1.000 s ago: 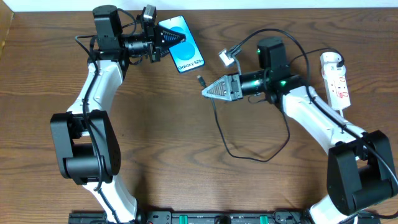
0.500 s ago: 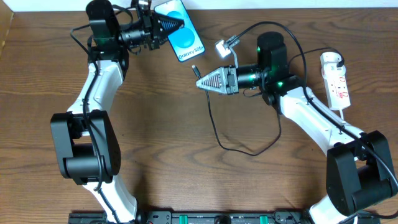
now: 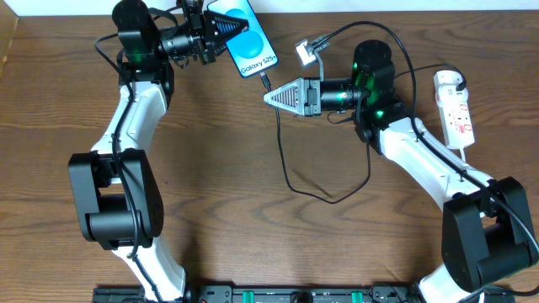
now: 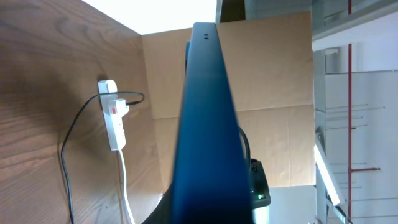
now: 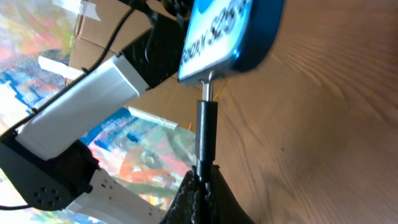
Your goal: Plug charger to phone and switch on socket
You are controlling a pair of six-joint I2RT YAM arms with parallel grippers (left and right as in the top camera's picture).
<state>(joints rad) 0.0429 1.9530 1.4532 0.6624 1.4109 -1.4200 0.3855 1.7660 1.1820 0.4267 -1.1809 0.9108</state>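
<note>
My left gripper [image 3: 226, 32] is shut on the phone [image 3: 246, 44], a slim blue-screened phone reading "Galaxy S25", held off the table at the far edge; the left wrist view shows its dark edge [image 4: 205, 124] filling the middle. My right gripper [image 3: 271, 97] is shut on the charger [image 3: 286, 164], a thin black cable, just behind its plug tip [image 3: 264, 82]. In the right wrist view the plug tip [image 5: 206, 90] touches the phone's bottom edge [image 5: 230, 37]; whether it is seated I cannot tell. The socket [image 3: 455, 108], a white strip with red switches, lies far right.
The black cable loops across the middle of the table to the right arm [image 3: 421, 160]. A small white camera sits on a bracket by the right wrist. The socket [image 4: 113, 121] with its white cord also shows in the left wrist view, before cardboard walls.
The right gripper moved left and up, bringing the plug tip to the phone's bottom edge. The left gripper lifted the phone toward the far edge and tilted it. The cable loop tightened.
</note>
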